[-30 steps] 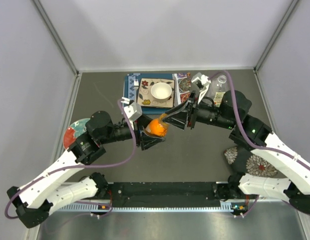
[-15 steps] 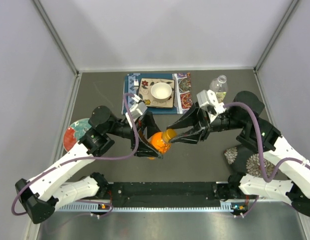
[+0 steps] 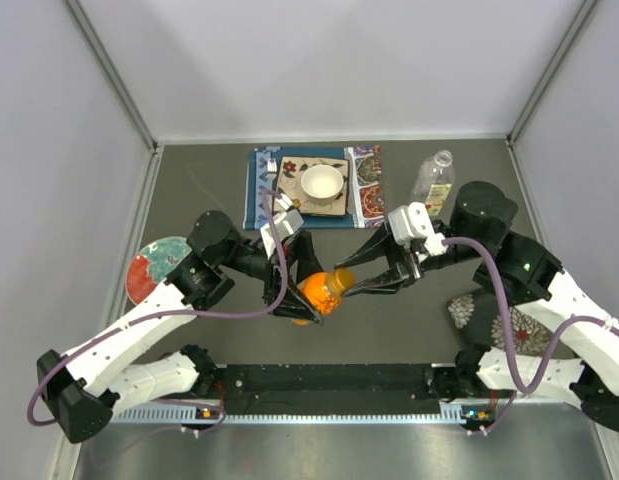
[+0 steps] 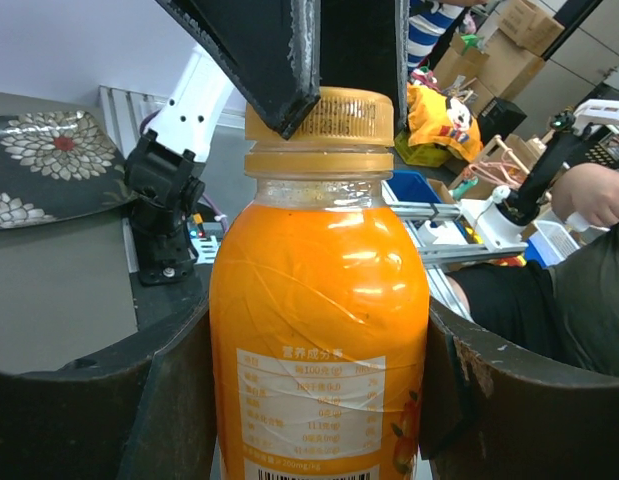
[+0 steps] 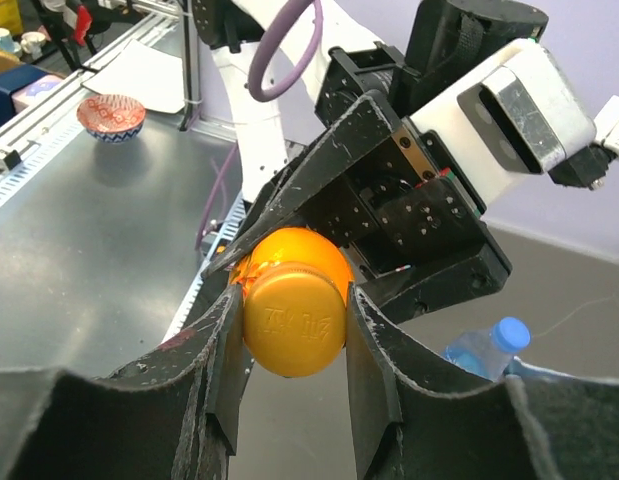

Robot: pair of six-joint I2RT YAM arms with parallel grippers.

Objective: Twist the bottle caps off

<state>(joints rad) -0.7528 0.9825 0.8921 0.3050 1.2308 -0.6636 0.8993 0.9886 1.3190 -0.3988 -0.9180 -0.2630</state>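
Observation:
An orange juice bottle [image 3: 315,294] [image 4: 319,330] is held off the table between the two arms, tilted with its neck toward the right. My left gripper [image 3: 301,292] [image 4: 319,400] is shut on its body, a finger pressing each side. The orange bottle cap [image 3: 341,279] [image 5: 294,325] [image 4: 324,120] sits on the neck, and my right gripper [image 3: 349,282] [image 5: 294,335] is shut on it, both fingers against its sides. A clear bottle [image 3: 433,182] with a pale cap [image 3: 443,157] stands at the back right. A blue cap [image 5: 511,332] on another clear bottle shows in the right wrist view.
A white bowl [image 3: 322,183] rests on patterned mats [image 3: 363,190] at the back centre. A red and teal plate [image 3: 154,265] lies at the left edge. A dark floral plate [image 3: 494,320] lies at the right, under my right arm.
Both arms carried the orange bottle toward the near edge and slightly right. The right arm swung round, still gripping the cap. Both grips stayed as they were.

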